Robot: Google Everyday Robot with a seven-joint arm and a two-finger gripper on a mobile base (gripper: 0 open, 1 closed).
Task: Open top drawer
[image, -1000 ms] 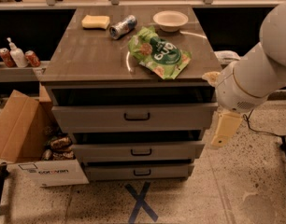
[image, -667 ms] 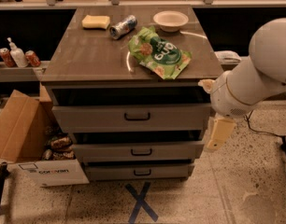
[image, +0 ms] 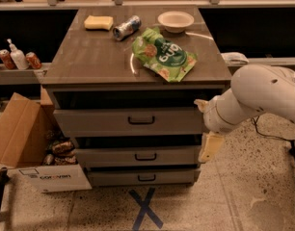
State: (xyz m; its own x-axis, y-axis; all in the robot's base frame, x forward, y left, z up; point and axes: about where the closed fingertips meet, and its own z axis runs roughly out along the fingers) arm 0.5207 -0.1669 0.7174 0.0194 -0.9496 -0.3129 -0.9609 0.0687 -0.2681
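Hand (image: 209, 146): low at the cabinet's right side, just beside the right end of the top drawer (image: 133, 121). Its upper part is lost behind the arm (image: 256, 97) and its shape is hard to read. The arm covers the drawer front's right corner and runs off the right edge. Gap above the drawer front: dark, inside not visible. Cardboard box (image: 22, 138): cut by the left edge, contents half hidden behind its flap and too dim to name. Lettering on green bag (image: 163, 56): unreadable.

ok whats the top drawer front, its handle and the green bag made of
Top drawer front: matte grey-brown, likely laminate or painted wood. Handle: thin, black, metal or plastic. Green snack bag: glossy crinkled plastic film. The pincer hangs just right of the middle drawer.
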